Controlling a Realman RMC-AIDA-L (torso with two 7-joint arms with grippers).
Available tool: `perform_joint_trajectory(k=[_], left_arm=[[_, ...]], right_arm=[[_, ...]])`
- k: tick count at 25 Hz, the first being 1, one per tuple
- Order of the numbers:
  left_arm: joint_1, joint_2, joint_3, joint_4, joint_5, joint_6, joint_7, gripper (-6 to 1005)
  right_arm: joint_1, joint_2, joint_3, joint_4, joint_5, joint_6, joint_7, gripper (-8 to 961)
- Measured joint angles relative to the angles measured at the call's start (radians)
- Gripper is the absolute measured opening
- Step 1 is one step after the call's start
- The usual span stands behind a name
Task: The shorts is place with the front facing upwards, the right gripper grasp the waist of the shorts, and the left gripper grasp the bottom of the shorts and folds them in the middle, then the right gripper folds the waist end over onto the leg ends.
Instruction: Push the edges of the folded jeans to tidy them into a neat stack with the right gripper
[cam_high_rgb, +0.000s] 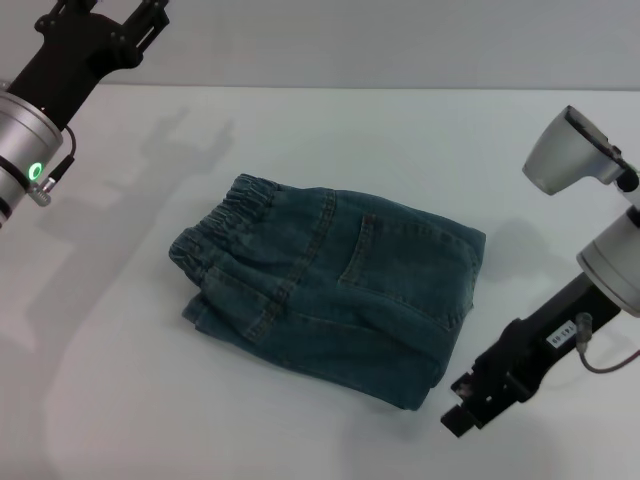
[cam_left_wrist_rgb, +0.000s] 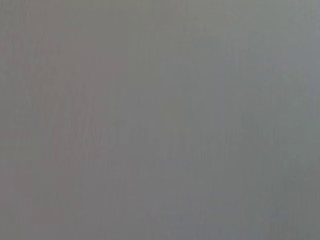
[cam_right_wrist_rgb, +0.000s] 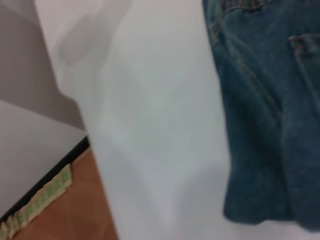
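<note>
shorts (cam_high_rgb: 330, 285) lie folded in a compact bundle mid-table (cam_high_rgb: 300, 130), elastic waist (cam_high_rgb: 225, 225) on top toward the left, well apart from the left gripper. right gripper (cam_high_rgb: 470, 405) sits low just off the bundle's near-right corner, holding nothing, jaw gap can't tell — arm slants down from the right edge. left gripper (cam_high_rgb: 110, 15) is raised at far left, prongs apart w/ nothing between; left wrist view is blank grey.

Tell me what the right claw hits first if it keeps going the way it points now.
Likely bare table: the right claw points down-left, just off the folded shorts' near corner. Depth unclear; it might clip that corner.
</note>
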Motion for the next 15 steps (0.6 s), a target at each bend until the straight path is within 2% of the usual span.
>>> perform_joint_trajectory(k=[15], left_arm=[[-0.028, -0.001, 0.003, -0.070, -0.020, 0.016, -0.001, 751]], right_arm=[[0.002, 0.003, 0.016, 0.001, 0.004, 0.161, 0.006, 579]])
